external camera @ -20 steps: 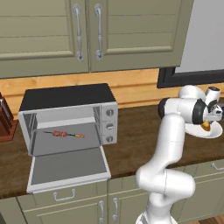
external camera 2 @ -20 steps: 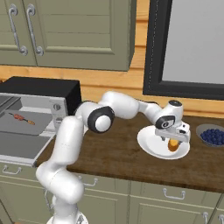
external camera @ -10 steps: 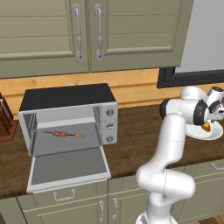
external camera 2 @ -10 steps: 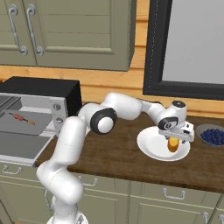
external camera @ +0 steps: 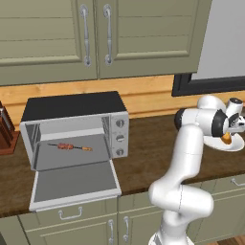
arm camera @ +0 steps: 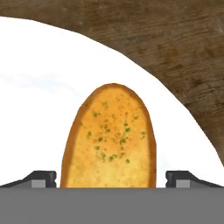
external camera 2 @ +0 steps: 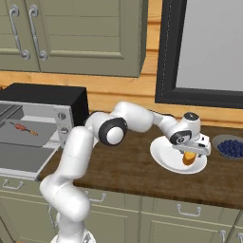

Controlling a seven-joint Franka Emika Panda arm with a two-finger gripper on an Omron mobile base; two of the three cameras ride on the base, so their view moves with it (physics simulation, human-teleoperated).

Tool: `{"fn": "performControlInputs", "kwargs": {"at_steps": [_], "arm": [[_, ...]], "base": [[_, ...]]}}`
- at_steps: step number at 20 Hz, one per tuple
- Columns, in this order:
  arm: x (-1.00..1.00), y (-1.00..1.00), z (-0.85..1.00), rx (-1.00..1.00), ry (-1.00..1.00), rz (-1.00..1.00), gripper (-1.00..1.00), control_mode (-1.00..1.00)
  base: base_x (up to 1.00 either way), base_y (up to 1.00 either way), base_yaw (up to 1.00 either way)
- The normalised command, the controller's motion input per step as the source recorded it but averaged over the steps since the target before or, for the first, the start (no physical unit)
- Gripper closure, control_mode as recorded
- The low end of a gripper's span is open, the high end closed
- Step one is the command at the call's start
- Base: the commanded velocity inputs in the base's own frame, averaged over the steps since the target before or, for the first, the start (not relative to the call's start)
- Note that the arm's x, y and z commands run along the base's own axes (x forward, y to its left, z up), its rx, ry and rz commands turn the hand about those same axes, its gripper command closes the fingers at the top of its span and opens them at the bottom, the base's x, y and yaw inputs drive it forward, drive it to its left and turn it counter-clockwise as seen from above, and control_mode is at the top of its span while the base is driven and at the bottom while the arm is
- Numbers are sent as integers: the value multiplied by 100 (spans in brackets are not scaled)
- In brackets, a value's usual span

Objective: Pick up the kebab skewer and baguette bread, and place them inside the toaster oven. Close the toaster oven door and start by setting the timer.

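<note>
The end effector, jaws released wide, straddles the stubby golden-orange baguette bread on a round white plate at the worktop's 3 o'clock. The thin kebab skewer lies inside the open silver toaster oven at 9 o'clock.

baguette: near end cut off at the bottom of the hand view; in the right base view partly hidden under the gripper
plate: cut by the right edge in the left base view, partly behind the arm
fingertips: only the tops show
skewer: chunks too small to tell apart
knobs: markings too small to read
</note>
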Motion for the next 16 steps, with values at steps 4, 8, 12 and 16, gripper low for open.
{"fn": "performControlInputs", "kwargs": {"at_steps": [4, 8, 12, 16], "arm": [[0, 14, -29, -3, -1, 0, 100, -100], [0, 18, -37, -1, 0, 0, 100, -100], [-14, 3, -34, 0, 0, 0, 100, -100], [-38, 5, 36, 0, -3, 1, 100, -100]], "base": [[0, 0, 0], [0, 0, 0], [0, 0, 0], [0, 0, 0]]}}
